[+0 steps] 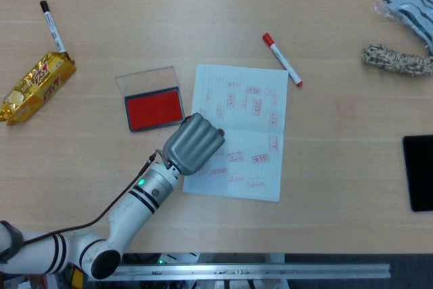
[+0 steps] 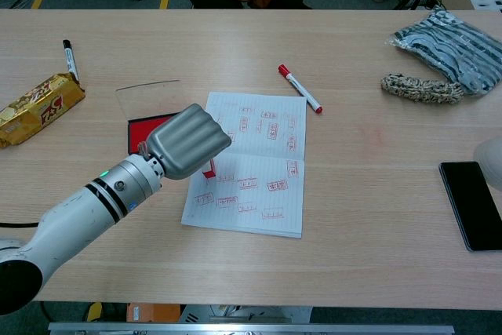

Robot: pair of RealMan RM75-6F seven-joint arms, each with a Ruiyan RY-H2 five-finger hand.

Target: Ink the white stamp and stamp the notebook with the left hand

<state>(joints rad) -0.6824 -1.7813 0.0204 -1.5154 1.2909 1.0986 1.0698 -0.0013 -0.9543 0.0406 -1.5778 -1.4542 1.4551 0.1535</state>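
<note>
The open notebook (image 1: 252, 141) (image 2: 263, 164) lies mid-table, its pages covered with several red stamp marks. My left hand (image 1: 195, 143) (image 2: 188, 141) hovers over the notebook's left edge with its fingers curled around the white stamp. Only the stamp's red lower end (image 2: 209, 169) shows under the hand in the chest view; the head view hides it. The open ink pad (image 1: 154, 110) (image 2: 143, 128), red with a clear lid, sits just left of the notebook. A pale sliver at the chest view's right edge may be my right hand (image 2: 494, 151); no fingers show.
A red-capped marker (image 1: 282, 59) lies beyond the notebook. A gold snack packet (image 1: 37, 86) and a black marker (image 1: 53, 26) sit at far left. A striped cloth (image 2: 447, 41), a frayed rope piece (image 2: 422, 89) and a black phone (image 2: 472, 205) occupy the right side.
</note>
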